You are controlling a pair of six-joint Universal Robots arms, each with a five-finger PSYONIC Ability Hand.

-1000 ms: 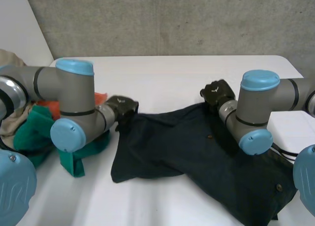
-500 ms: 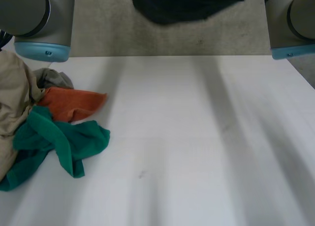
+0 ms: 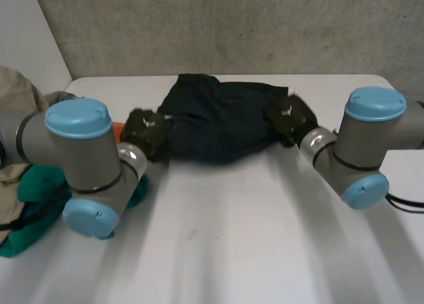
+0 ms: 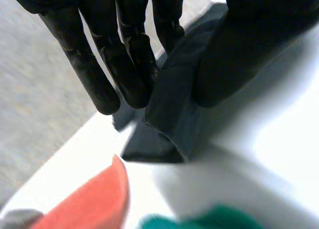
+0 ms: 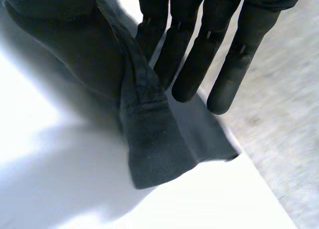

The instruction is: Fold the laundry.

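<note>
Since 1 s ago: dark garment [image 3: 222, 118] has gone from lying spread toward 4 o'clock on the counter [image 3: 232, 238], up off it at 0.5 s, and is coming back down in a bunched band at 12 o'clock near the far edge. Both arms have swung out with it

Reading: looks like a lift-and-throw meant to open the cloth flat. It is still swinging down, not yet laid flat, so no fold is made yet and it probably needs drawing back toward 6 o'clock to spread

Left hand [image 3: 147, 130]: at the garment's 9 o'clock end, low over the counter. Left wrist view shows fingers [image 4: 127, 64] straight, with a cloth edge pinched between them and the thumb

Right hand [image 3: 291, 117]: at the 3 o'clock end, same height. Fingers [image 5: 189, 64] straight, a fold of cloth caught against the thumb

Forearms angle in from 8 and 4 o'clock, elbows midway between the front and far edges

Other laundry untouched at 9 o'clock: green cloth [image 3: 30, 188], orange cloth [image 4: 89, 204] just beside the left hand
</note>
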